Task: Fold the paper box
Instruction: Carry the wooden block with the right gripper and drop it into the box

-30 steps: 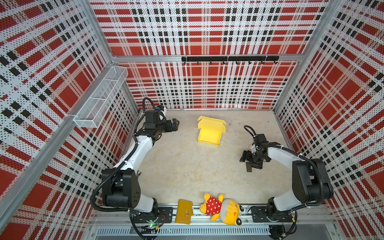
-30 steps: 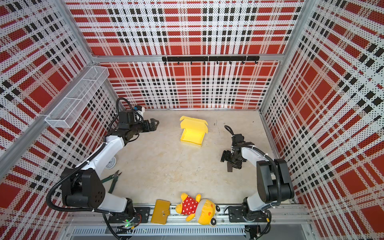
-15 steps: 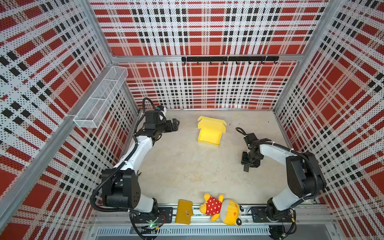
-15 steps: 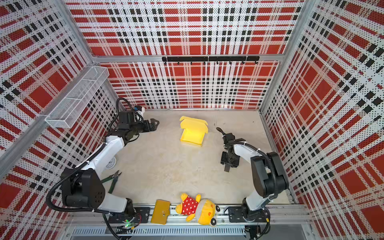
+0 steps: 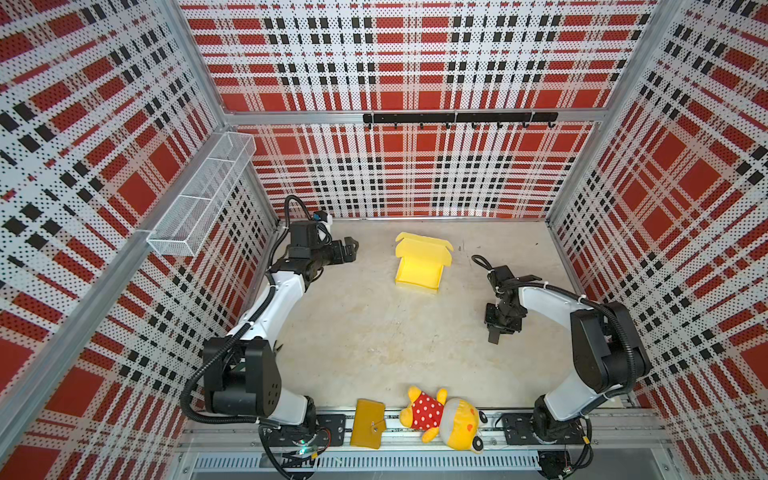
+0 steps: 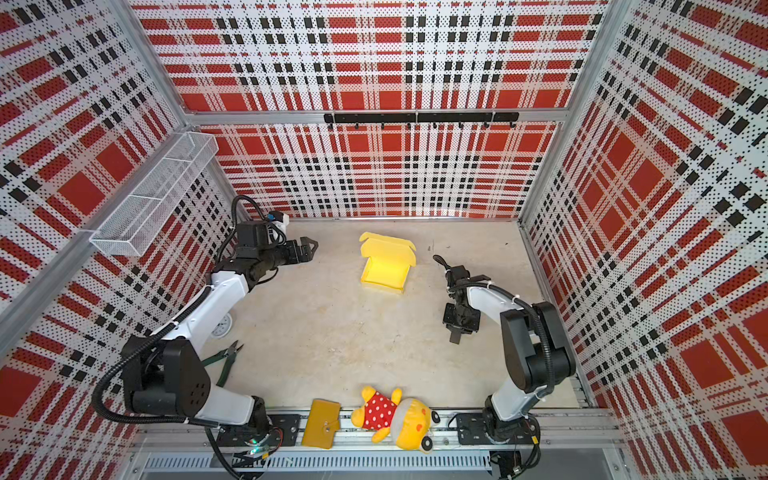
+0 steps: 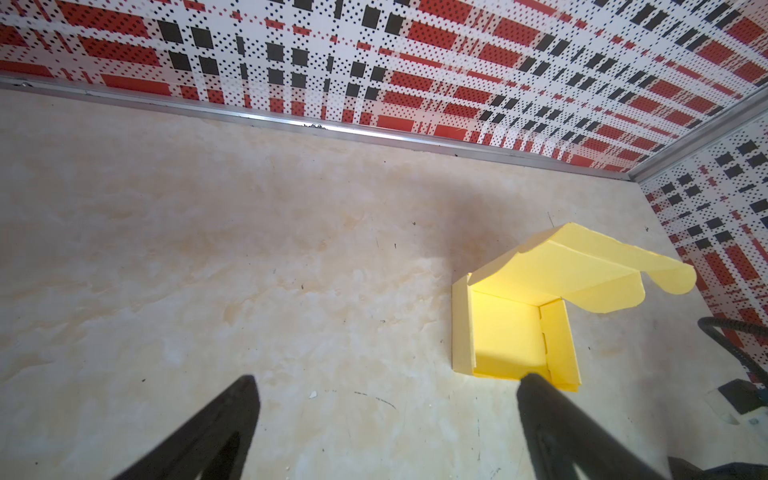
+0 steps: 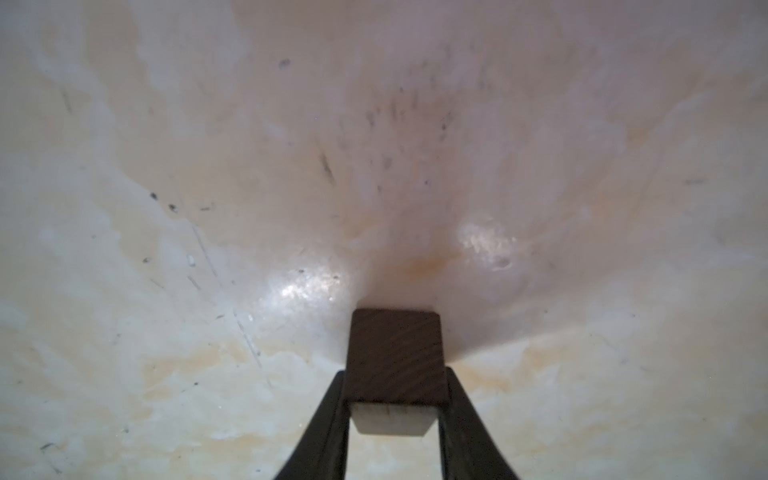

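lid left to close on the paper box

the paper box point(image 5: 419, 266) sits on the tabletop point(image 5: 374, 340) near the middle of the far edge. its tray walls are up and its lid leans back toward that edge, with the ear flaps and tuck flap spread out. the left hand point(image 5: 351, 247) hangs beside the box toward the left edge, apart from it, with jaws wide and nothing in them. the right hand point(image 5: 493, 336) points down nearer the right edge, well apart from the box. in the right wrist view its fingers point(image 8: 328, 415) press on both sides of a small dark brown block point(image 8: 395, 353), low over the tabletop.

judging from this, only the lid is left to close. thin card buckles easily, so push on the lid's crease line rather than its free edge. one hand should pin a tray wall while the lid swings over (the tray looks light enough to slide). fold the ears inward first, so they slip inside the side walls before the tuck flap goes behind the front wall.
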`<state>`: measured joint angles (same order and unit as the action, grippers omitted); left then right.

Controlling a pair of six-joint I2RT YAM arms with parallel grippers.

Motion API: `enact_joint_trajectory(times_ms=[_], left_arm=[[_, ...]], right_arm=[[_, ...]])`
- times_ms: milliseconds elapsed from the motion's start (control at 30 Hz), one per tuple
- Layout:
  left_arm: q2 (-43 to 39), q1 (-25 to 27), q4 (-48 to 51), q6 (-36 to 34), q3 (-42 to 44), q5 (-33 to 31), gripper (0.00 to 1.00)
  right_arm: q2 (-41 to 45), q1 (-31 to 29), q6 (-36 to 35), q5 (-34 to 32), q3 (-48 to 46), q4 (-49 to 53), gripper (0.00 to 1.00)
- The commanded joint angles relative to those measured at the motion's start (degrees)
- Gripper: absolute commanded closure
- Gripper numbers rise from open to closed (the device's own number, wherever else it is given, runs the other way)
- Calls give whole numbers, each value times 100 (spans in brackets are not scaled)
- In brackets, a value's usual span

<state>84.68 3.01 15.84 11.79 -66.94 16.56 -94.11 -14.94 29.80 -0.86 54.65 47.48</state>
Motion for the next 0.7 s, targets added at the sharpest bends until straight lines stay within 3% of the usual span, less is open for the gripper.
enact_joint_trajectory(times_ms=[0, 367, 667], left_arm=[[-214, -77, -81, 93, -4, 50, 1], [-289, -216, -133, 73, 75, 23, 0], [-234, -236, -105, 174, 7, 137, 1]], right_arm=[[154, -27, -10, -123, 133, 116, 70], [244, -131, -36, -46, 523, 351, 77], [522, -703, 30, -362, 1136, 526, 82]])
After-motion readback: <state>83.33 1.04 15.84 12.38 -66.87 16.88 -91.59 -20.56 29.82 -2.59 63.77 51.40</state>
